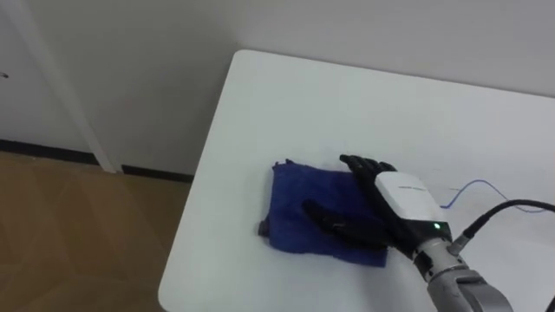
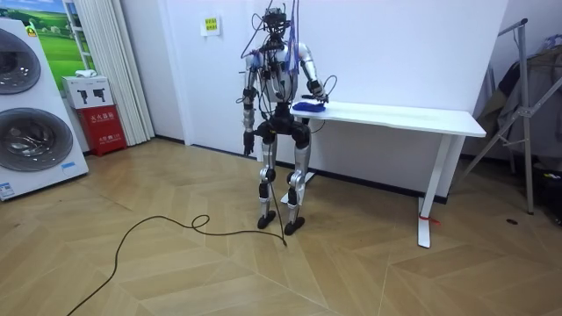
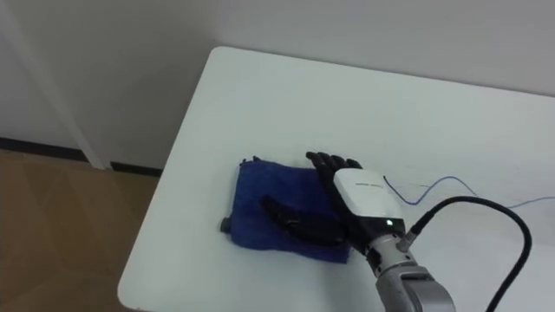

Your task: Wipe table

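The folded blue cloth [image 1: 295, 204] is pressed flat on the white bench [image 1: 347, 95] under the right hand [image 1: 397, 195], fingers [image 1: 360, 165] straight and spread, clasping nothing, the cloth's bulk lying leftward.

On the table [image 1: 347, 95], close to its left edge and toward the near side: a cloth [image 1: 295, 204], spread flat. On the cloth's right half: the right hand [image 1: 401, 192], palm down, fingers stretched toward the far left, wrist past the cloth's near right corner. Right of the hand, on bare tabletop: a thin cord [image 1: 473, 186], apart from the cloth. Behind the table's far edge: a wall [image 1: 130, 69]. Left of the table and below: floor [image 1: 78, 234].

In the room view, standing at the table's end on the room view's left, left hand [image 2: 248, 140] down by the hip. Far to the room view's left: washing machines [image 2: 31, 132], a small cabinet [image 2: 95, 114] just beside them. Past the table's other end, at the room view's right: a rack [image 2: 527, 96].
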